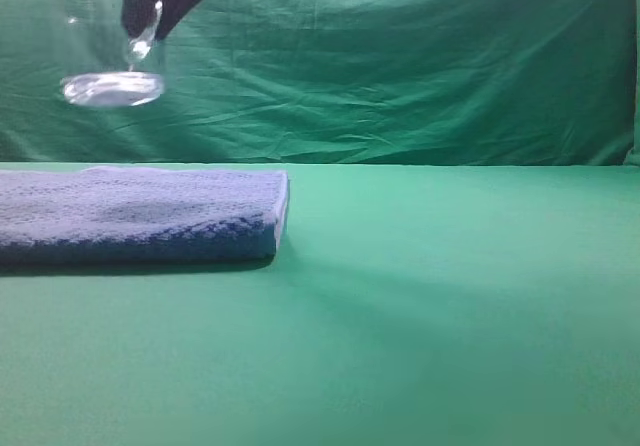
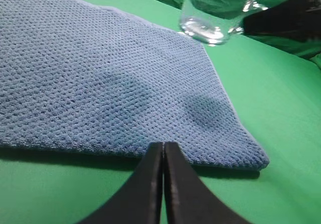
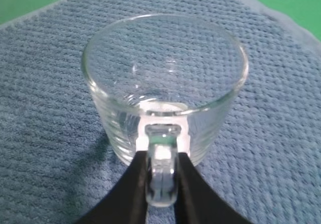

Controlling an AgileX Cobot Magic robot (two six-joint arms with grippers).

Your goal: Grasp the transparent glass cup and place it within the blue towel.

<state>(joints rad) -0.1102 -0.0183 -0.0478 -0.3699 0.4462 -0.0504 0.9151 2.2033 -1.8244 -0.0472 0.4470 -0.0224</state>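
The transparent glass cup (image 1: pixel 110 61) hangs upright in the air above the blue towel (image 1: pixel 140 214), well clear of it. My right gripper (image 3: pixel 161 156) is shut on the cup's loop handle (image 3: pixel 161 181), and its dark fingers (image 1: pixel 165 1) show at the top left of the exterior high view. From the right wrist camera the cup (image 3: pixel 163 83) has towel (image 3: pixel 45 108) all around beneath it. My left gripper (image 2: pixel 163 146) is shut with nothing in it, low at the towel's near edge (image 2: pixel 100 83). The cup (image 2: pixel 213 10) floats past the towel's far corner in that view.
Green cloth covers the table (image 1: pixel 450 316) and hangs as a backdrop (image 1: pixel 400 66). The towel lies at the left, its right end (image 1: pixel 282 211) near the middle of the exterior high view. Bare green surface stretches to the right and front.
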